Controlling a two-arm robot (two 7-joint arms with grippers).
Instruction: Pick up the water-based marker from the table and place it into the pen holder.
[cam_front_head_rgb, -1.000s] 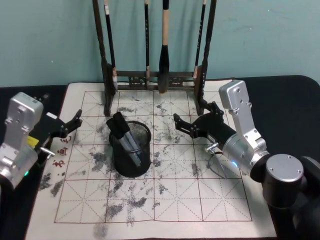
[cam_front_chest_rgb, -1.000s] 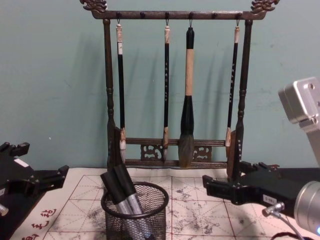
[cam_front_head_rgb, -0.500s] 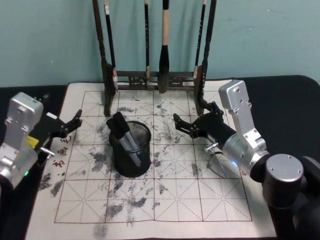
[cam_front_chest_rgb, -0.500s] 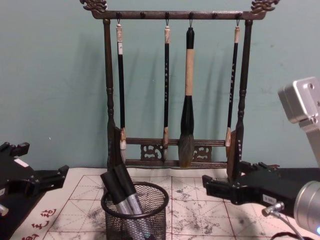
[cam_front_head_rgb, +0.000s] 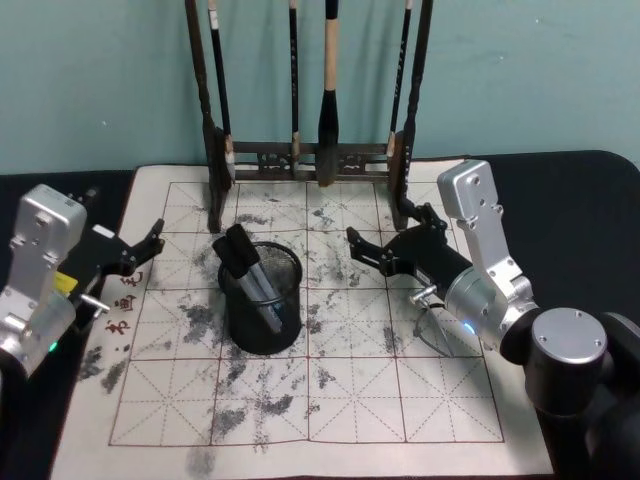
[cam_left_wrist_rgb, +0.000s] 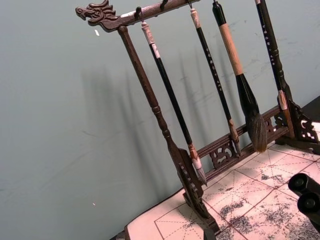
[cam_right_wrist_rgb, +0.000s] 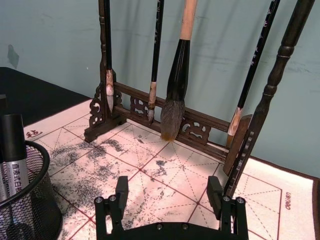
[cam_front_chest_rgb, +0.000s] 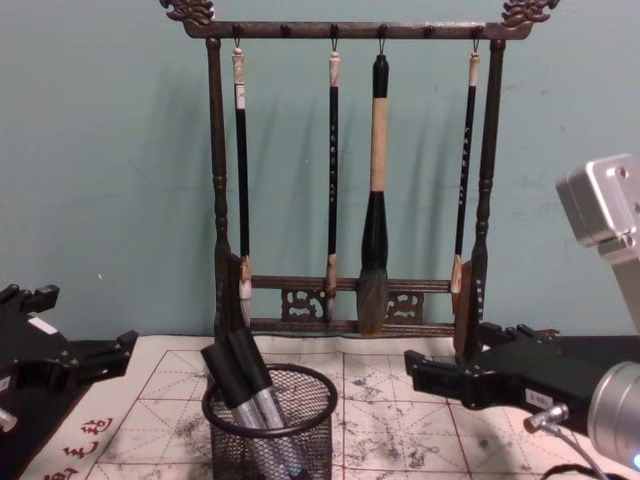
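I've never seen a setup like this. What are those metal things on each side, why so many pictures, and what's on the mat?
They are a robot's two arms, each ending in a gripper. The left gripper and right gripper are both open and hold nothing. One camera looks down from the head, one looks across from the chest, and one sits on each wrist. On the table stands a black mesh pen holder with markers leaning inside. Behind it, a wooden brush rack holds hanging brushes.
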